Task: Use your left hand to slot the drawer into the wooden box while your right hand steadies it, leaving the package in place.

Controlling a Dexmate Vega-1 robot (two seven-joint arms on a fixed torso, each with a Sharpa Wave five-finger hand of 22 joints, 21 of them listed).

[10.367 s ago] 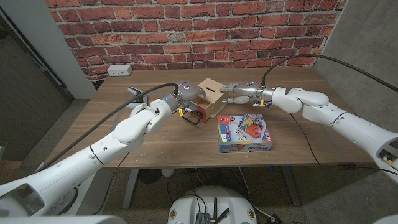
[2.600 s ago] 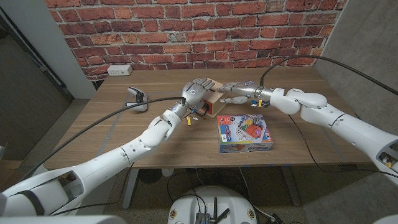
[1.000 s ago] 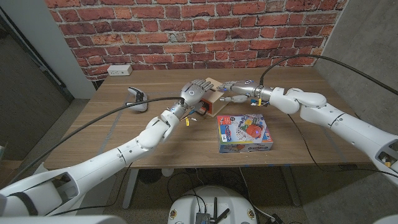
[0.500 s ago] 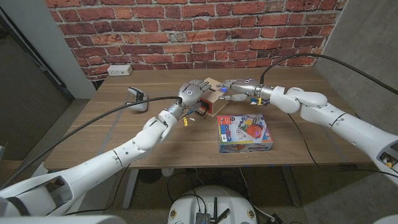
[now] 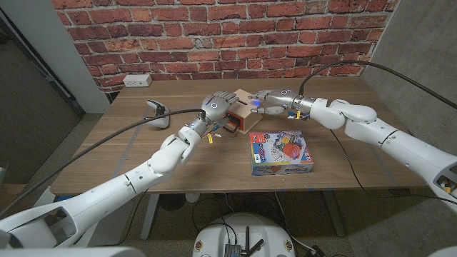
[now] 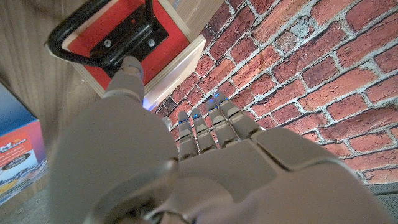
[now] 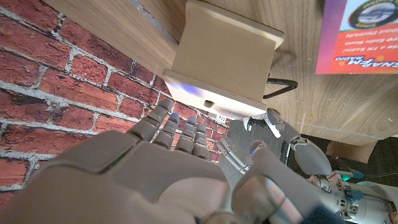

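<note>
Pale plywood box [image 5: 245, 107] with red drawer [image 6: 118, 28], black loop handle [image 6: 102, 46]. Left hand [image 5: 215, 107], fingers spread, is at the drawer's front; right hand [image 5: 270, 100] rests open on the box.

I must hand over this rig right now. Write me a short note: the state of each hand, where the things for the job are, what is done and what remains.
Left hand: at the drawer's red front, one fingertip at the black handle; it grips nothing that I can see.
Right hand: at the right side of the wooden box, fingers against it; a firm hold cannot be confirmed.
Package: flat on the table, on the near side of the box, apart from both hands.
Done: the drawer is in the box, front about level with the box edge.
Left: confirm it is fully seated, then withdraw both hands, leaving the package alone.
</note>
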